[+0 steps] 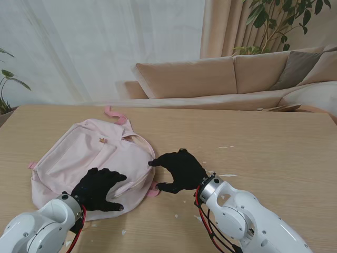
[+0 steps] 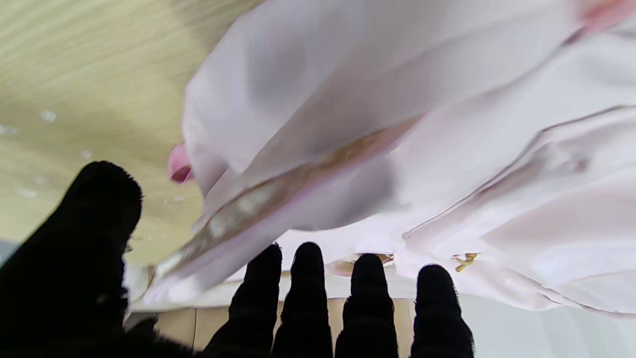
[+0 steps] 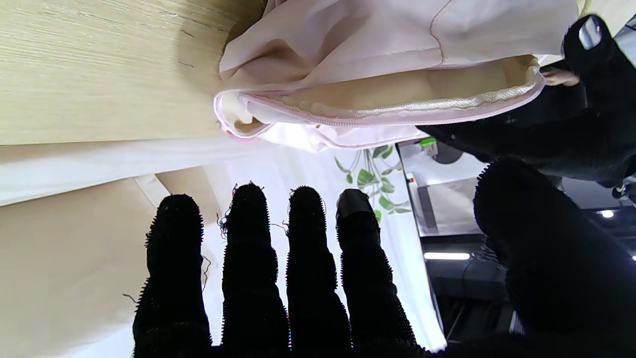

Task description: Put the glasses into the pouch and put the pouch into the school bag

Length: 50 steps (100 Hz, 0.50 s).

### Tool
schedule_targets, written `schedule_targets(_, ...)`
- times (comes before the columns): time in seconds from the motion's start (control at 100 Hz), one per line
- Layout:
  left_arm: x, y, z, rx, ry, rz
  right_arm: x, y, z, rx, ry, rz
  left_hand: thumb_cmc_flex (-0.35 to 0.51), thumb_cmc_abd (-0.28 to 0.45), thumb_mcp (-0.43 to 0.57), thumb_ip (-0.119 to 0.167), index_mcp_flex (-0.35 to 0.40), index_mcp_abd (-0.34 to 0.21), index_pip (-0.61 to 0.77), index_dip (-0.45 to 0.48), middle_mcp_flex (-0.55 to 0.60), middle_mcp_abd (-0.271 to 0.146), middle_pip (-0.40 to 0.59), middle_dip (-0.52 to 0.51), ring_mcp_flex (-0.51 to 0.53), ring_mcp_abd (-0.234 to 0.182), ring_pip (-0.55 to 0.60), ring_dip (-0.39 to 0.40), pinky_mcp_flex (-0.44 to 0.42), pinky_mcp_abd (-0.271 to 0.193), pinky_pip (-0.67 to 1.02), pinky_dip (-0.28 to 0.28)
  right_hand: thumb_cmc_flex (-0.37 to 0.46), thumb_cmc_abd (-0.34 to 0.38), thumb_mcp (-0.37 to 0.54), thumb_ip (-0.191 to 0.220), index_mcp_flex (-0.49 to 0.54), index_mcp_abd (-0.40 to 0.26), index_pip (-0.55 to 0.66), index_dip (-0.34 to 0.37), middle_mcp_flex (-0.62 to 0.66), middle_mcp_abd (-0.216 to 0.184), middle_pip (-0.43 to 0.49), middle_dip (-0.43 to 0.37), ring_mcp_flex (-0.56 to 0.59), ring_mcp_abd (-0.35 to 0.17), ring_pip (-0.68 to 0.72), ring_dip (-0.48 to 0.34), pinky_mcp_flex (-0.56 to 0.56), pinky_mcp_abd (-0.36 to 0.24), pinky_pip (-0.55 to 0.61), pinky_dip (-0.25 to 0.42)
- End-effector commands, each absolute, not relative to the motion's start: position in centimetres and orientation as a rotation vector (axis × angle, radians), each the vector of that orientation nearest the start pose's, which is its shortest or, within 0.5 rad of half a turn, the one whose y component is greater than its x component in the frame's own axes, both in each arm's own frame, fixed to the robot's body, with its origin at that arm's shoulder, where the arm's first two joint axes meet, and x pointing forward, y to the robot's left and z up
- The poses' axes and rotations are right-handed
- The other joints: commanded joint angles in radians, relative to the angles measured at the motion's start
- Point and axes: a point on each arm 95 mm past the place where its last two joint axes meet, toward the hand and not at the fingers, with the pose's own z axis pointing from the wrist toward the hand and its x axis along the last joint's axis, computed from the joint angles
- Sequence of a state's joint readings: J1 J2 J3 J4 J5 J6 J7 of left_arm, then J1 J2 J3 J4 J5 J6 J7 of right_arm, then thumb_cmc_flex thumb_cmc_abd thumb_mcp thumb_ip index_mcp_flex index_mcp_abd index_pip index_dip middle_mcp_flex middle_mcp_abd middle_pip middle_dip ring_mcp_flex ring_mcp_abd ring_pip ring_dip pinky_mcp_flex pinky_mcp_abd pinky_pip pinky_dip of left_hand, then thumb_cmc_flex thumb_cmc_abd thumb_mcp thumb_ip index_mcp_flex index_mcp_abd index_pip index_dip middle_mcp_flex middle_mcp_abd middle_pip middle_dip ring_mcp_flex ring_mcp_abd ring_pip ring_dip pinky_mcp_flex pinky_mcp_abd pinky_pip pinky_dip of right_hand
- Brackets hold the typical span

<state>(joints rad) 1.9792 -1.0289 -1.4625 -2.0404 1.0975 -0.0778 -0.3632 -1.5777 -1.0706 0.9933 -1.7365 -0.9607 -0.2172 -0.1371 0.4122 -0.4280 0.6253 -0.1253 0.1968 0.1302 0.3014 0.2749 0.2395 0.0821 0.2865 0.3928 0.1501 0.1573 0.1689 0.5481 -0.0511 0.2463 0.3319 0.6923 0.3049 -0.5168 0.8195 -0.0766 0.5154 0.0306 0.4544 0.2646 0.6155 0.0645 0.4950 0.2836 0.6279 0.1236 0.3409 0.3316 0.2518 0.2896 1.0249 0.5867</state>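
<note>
Pink school bag (image 1: 89,161) lies flat on table (image 1: 263,153) w/ zip mouth agape, left hand (image 1: 100,188) above its near corner, right hand (image 1: 179,169) beside opening, both w/ fingers spread, gripping nothing.

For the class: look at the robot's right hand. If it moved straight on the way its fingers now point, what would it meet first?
Most likely the pink school bag. The right hand points leftward at the bag's open edge, and the right wrist view shows that zip opening just beyond the fingertips. Depth is unclear, so contact may already be near.

Overhead stand, two close wrist views
</note>
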Motion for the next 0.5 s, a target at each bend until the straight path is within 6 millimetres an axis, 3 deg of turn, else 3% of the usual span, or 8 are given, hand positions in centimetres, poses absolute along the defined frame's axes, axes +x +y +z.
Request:
schedule_targets(0.0,28.9,2.2,-31.3,-1.249,1.867,-1.192,34.1,10.4,-30.8,0.945,1.683,1.936,0.018,-0.022,0.014,-0.017,-0.048,0.001,-0.075,-0.024,-0.046,-0.024,-0.038,-0.023,-0.051,-0.015,-0.043,-0.034,-0.008,-0.021,-0.079,-0.002,0.008,0.014,0.015,0.011,0.004,-0.018,-0.006,0.016,-0.013,-0.011,-0.001,0.004,0.004,-0.002,0.013,0.015,-0.008,-0.003,0.01,0.016)
schedule_targets(0.16,28.9,2.8,-32.8,-1.222,1.822,-1.12,34.1,10.5,-30.8,0.951,1.681,1.938,0.252,0.11,-0.005,0.064,-0.043,-0.052,-0.065,0.022,-0.048,-0.035,-0.064,-0.041,-0.065,0.005,-0.076,-0.058,-0.013,-0.029,-0.15,0.006,0.009,0.015,0.017,0.011,0.005,-0.015,-0.007,0.019,-0.013,-0.011,0.001,0.005,0.004,-0.001,0.015,0.015,-0.009,-0.003,0.01,0.017)
schedule_targets(0.24,29.3,2.9,-33.8,-1.268,1.763,-1.115,34.1,10.5,-30.7,0.946,1.678,1.94,0.444,0.191,-0.069,0.065,0.017,-0.096,0.003,0.021,0.01,-0.038,-0.047,-0.056,-0.035,0.037,-0.078,-0.074,0.001,-0.02,-0.162,-0.014,0.007,0.016,0.017,0.011,0.005,-0.017,-0.008,0.021,-0.012,-0.011,0.001,0.005,0.004,-0.002,0.015,0.016,-0.008,-0.003,0.01,0.017)
schedule_targets(0.28,29.6,3.0,-34.3,-1.29,1.737,-1.115,34.1,10.5,-30.7,0.946,1.674,1.941,0.554,0.246,-0.143,0.059,0.078,-0.117,0.052,0.013,0.042,-0.04,-0.04,-0.067,-0.013,0.052,-0.074,-0.078,0.022,-0.008,-0.16,-0.027,0.008,0.015,0.017,0.012,0.006,-0.017,-0.008,0.021,-0.012,-0.012,0.001,0.004,0.004,-0.001,0.015,0.016,-0.008,-0.003,0.01,0.018)
schedule_targets(0.33,30.0,3.1,-34.9,-1.342,1.708,-1.14,34.1,10.5,-30.6,0.949,1.67,1.943,0.748,0.35,-0.365,0.061,0.189,-0.149,0.12,0.009,0.098,-0.04,-0.025,-0.079,0.018,0.064,-0.063,-0.08,0.035,0.001,-0.164,-0.055,0.008,0.016,0.017,0.012,0.006,-0.017,-0.008,0.022,-0.012,-0.012,0.001,0.004,0.005,-0.002,0.016,0.016,-0.008,-0.003,0.01,0.018)
schedule_targets(0.35,30.1,3.0,-35.1,-1.372,1.695,-1.16,34.1,10.5,-30.6,0.95,1.668,1.943,0.759,0.356,-0.369,0.062,0.217,-0.15,0.132,0.013,0.114,-0.038,-0.02,-0.078,0.02,0.064,-0.062,-0.081,0.034,0.001,-0.165,-0.057,0.009,0.016,0.017,0.012,0.007,-0.016,-0.008,0.023,-0.013,-0.011,0.001,0.004,0.006,-0.003,0.016,0.017,-0.008,-0.003,0.01,0.018)
schedule_targets(0.37,30.2,3.0,-35.2,-1.403,1.684,-1.177,34.1,10.4,-30.6,0.95,1.668,1.943,0.849,0.378,-0.503,0.067,0.265,-0.144,0.147,0.031,0.151,-0.029,-0.016,-0.081,0.029,0.067,-0.06,-0.09,0.038,0.002,-0.162,-0.071,0.009,0.017,0.017,0.012,0.007,-0.016,-0.008,0.023,-0.011,-0.013,0.001,0.004,0.005,-0.002,0.016,0.017,-0.007,-0.003,0.011,0.018)
schedule_targets(0.49,30.5,2.5,-35.7,-1.507,1.667,-1.226,34.3,10.3,-30.6,0.954,1.665,1.938,0.879,0.332,-0.512,0.042,0.424,-0.081,0.179,0.035,0.38,0.056,0.034,-0.072,0.157,0.098,-0.016,-0.079,0.146,0.019,-0.118,-0.059,0.009,0.018,0.017,0.012,0.007,-0.015,-0.009,0.025,-0.012,-0.011,0.001,0.004,0.006,-0.001,0.017,0.017,-0.007,-0.003,0.011,0.019)
